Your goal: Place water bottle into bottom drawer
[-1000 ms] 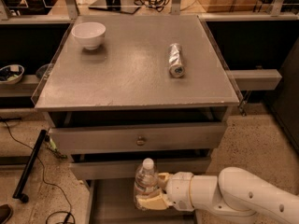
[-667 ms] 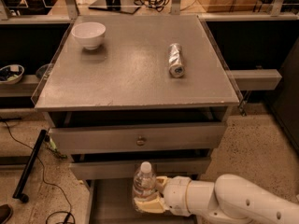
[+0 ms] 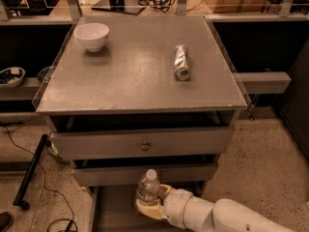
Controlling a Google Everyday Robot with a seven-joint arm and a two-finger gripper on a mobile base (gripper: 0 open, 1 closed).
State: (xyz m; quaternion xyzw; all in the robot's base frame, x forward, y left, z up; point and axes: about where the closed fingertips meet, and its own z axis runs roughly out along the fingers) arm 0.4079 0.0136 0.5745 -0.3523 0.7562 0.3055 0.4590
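Observation:
The water bottle [image 3: 147,187], clear with a white cap, stands upright over the bottom drawer [image 3: 113,209], the pulled-out grey tray at the bottom of the picture. My gripper [image 3: 150,203] is shut on the bottle's lower body; its cream fingers [image 3: 164,192] wrap the bottle from the right and below. My white arm [image 3: 227,217] reaches in from the lower right. The bottle's base is hidden behind the fingers, so I cannot tell whether it touches the drawer floor.
A silver can [image 3: 181,62] lies on its side on the cabinet top [image 3: 135,76], and a white bowl [image 3: 91,35] stands at its back left. Two upper drawers, one with a round knob [image 3: 145,146], are just above the bottle. Black cables [image 3: 29,175] lie on the floor at left.
The arm has drawn slightly down and to the left with the bottle, which sits a little lower toward the drawer. The grip has not changed.

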